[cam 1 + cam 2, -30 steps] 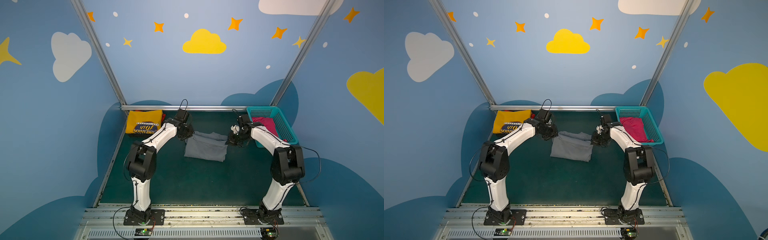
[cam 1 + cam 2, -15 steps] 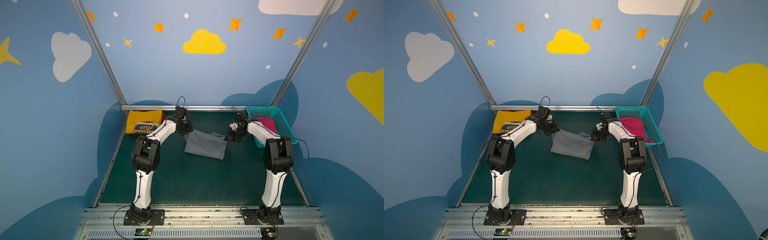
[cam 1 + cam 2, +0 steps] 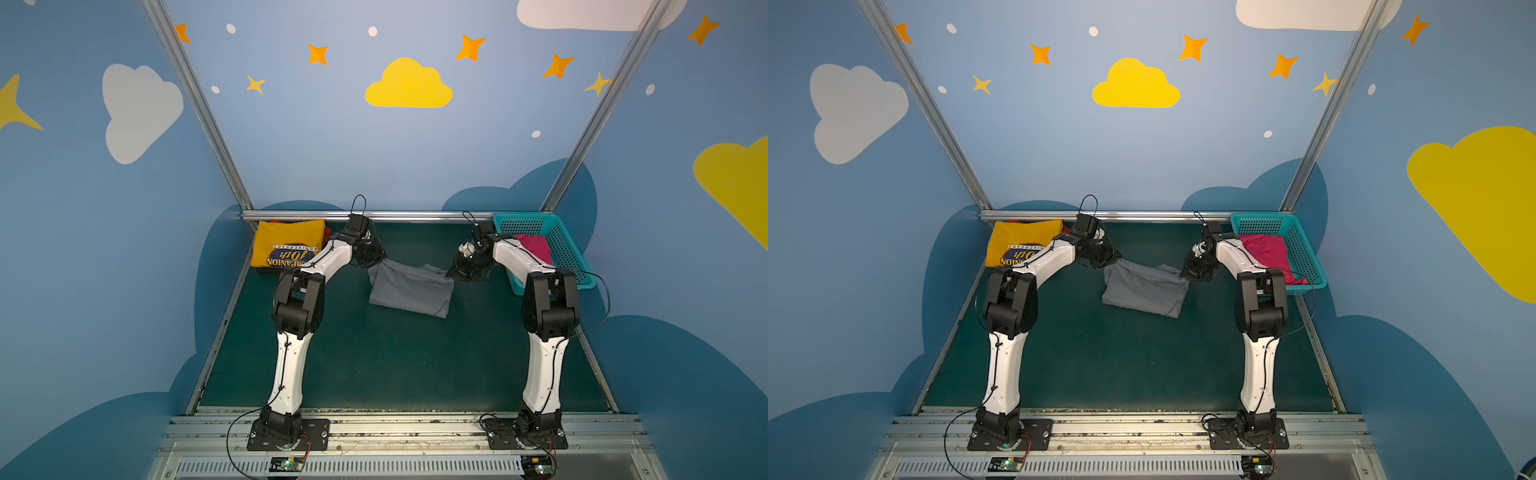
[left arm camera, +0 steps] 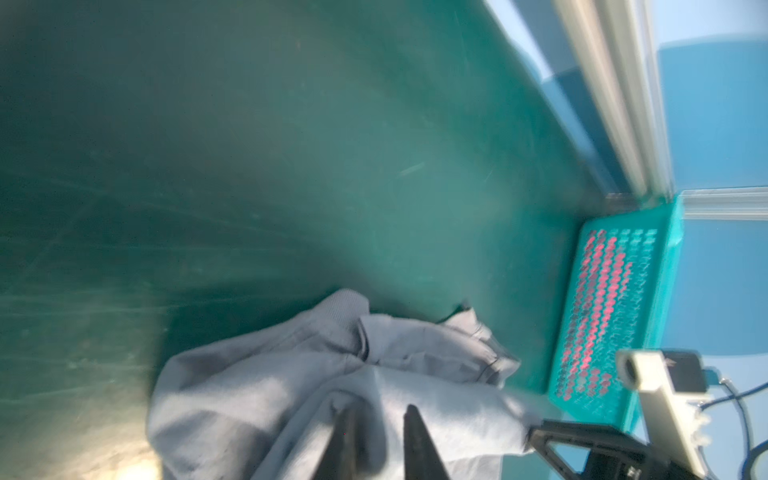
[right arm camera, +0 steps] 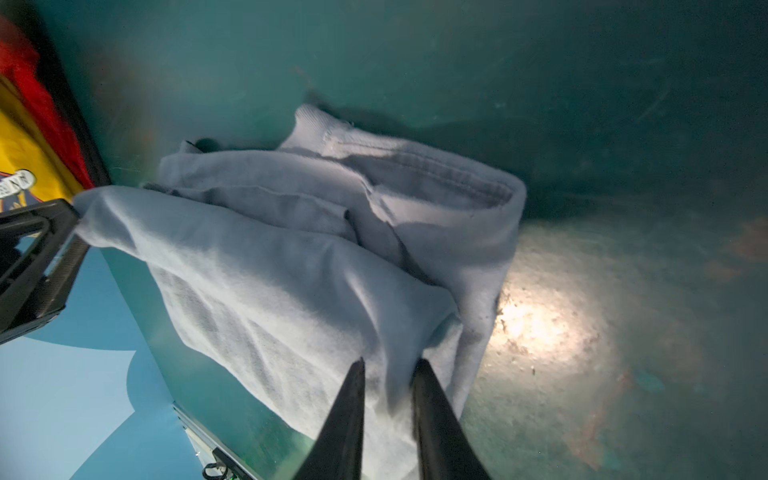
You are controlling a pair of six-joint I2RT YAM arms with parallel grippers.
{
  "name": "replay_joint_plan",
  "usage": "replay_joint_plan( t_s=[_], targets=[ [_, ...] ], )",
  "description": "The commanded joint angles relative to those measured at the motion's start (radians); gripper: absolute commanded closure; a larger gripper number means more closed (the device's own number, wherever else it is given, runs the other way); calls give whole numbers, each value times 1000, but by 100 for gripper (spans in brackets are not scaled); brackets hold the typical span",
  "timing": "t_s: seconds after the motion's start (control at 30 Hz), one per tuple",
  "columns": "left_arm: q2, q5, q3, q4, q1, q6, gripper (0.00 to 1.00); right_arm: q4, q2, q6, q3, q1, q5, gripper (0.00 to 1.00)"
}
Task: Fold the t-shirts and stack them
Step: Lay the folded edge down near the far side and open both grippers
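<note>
A slate-grey t-shirt (image 3: 409, 286) (image 3: 1144, 286) lies loosely folded and rumpled on the green table's middle, towards the back. My left gripper (image 3: 376, 262) (image 3: 1113, 259) (image 4: 380, 413) sits at its far left corner. My right gripper (image 3: 453, 274) (image 3: 1183, 274) (image 5: 388, 365) sits at its far right corner. Both stand slightly open, with grey cloth (image 4: 291, 374) (image 5: 291, 257) showing in the narrow gap between the fingers. A folded yellow t-shirt (image 3: 286, 245) (image 3: 1021, 245) (image 5: 16, 158) with navy print lies at the back left. A magenta-pink t-shirt (image 3: 534, 249) (image 3: 1264, 253) lies in the basket.
The teal perforated basket (image 3: 569, 257) (image 3: 1304, 257) (image 4: 648, 291) stands at the back right beside my right arm. A red cloth (image 3: 327, 232) (image 5: 25, 75) peeks from under the yellow t-shirt. A metal rail (image 3: 415, 215) and blue walls close in the table.
Both grippers were shut on the grey t-shirt's far corners and their jaws have now parted a little. Both arms' elbows have shifted, and the shirt's far edge sits about where it was.
</note>
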Motion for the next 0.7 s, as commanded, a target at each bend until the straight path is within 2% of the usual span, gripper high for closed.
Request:
replay_joint_plan(
  t_s=[0.0, 0.07, 0.2, 0.4, 0.5, 0.57, 0.67],
  targets=[
    [-26, 2, 15, 55, 14, -17, 57, -41, -10, -12, 42, -16, -13, 68],
    [-43, -12, 28, 49, 17, -7, 44, -50, -34, -16, 47, -24, -7, 62],
    [-95, -49, 27, 26, 19, 24, 31, -54, -98, -22, 35, -38, 2, 56],
    [-190, -68, -64, 51, 15, 34, 27, -21, -175, -17, -23, -33, -43, 52],
    [-211, -44, -117, 79, 4, 27, 34, 0, -195, -5, -59, -23, -70, 54],
    [-202, -10, -136, 99, -10, 23, 44, 33, -197, 9, -88, -11, -100, 63],
    [-148, 24, -121, 106, -37, 18, 59, 68, -163, 26, -94, 16, -138, 82]
  ],
)
